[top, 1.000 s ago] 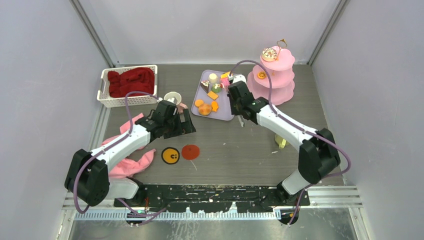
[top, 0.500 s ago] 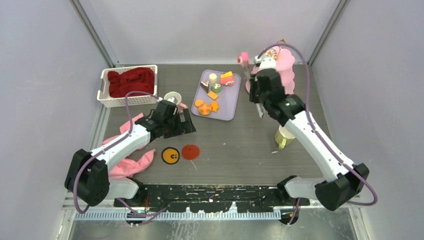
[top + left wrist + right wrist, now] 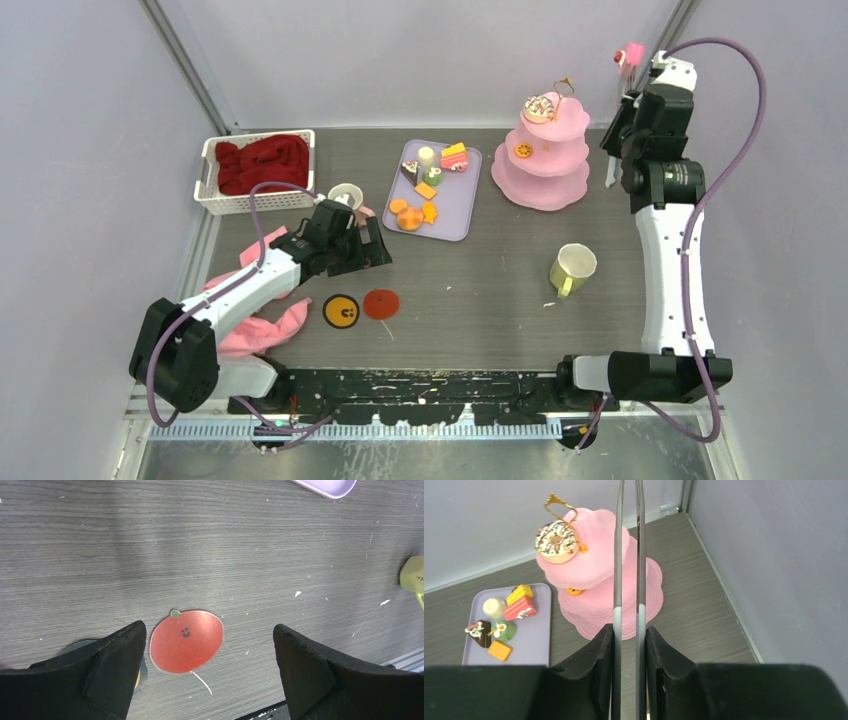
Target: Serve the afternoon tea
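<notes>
1. The right claw (image 3: 629, 642) is clamped on the long metal tweezers (image 3: 619, 555) and is held high above the far right corner of the surface (image 3: 480, 300). A small pink piece (image 3: 630, 52) sits at the tweezers' upper tip.
2. The left claw (image 3: 208, 630) hangs low, left of the surface's middle, with its fingers well apart and holding nothing. A red coaster (image 3: 186, 641) with a drawn face lies below the gap, and an orange-and-black coaster (image 3: 342, 311) lies just beside it.
3. A pink three-tier stand (image 3: 545, 178) stands near the far right corner. It carries a sprinkled donut (image 3: 540, 107) on its top tier and an orange cookie (image 3: 523, 150) on the middle tier.
4. A lavender tray (image 3: 455, 208) at the middle of the far edge holds the other toy cakes and fruit pieces (image 3: 410, 215).
5. A cream mug (image 3: 345, 195) stands just beyond the left claw. A yellow-green mug (image 3: 572, 268) is toward the right edge, well apart from the tray.
6. A white basket (image 3: 212, 200) with a red cloth (image 3: 262, 163) sits at the far left corner. A pink cloth (image 3: 265, 325) lies crumpled by the near left edge.
</notes>
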{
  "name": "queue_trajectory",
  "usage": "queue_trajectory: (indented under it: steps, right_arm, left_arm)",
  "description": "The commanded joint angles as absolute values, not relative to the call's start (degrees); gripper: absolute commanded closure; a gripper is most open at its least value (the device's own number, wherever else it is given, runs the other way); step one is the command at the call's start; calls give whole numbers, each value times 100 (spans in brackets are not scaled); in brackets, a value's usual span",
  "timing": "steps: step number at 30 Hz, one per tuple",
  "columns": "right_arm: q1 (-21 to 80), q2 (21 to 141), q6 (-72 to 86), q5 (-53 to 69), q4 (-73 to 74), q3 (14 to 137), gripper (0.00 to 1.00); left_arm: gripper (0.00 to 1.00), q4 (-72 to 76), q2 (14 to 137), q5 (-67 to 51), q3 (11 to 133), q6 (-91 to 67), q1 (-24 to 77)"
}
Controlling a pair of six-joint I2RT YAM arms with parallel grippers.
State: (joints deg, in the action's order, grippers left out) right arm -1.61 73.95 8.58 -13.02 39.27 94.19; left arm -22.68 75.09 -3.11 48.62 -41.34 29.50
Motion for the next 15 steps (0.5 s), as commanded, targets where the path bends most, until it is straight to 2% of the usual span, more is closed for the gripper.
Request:
queue_trajectory:
  steps: [1,6,15]
  right_arm:
    - [-724,7686,822,-537,3822,9848,94]
    - [-1042,8307,432,209,3951,10162,93]
    - [-1099,9021,-32,763,4480,10744,90]
  left_arm:
    - [3,-2014,7321,-378,4949,-4061,2918]
    - [3,-2010,7320,-382,4956,-4061,2918]
    - [3,-2016,7388,-361,4997,-4056,2918]
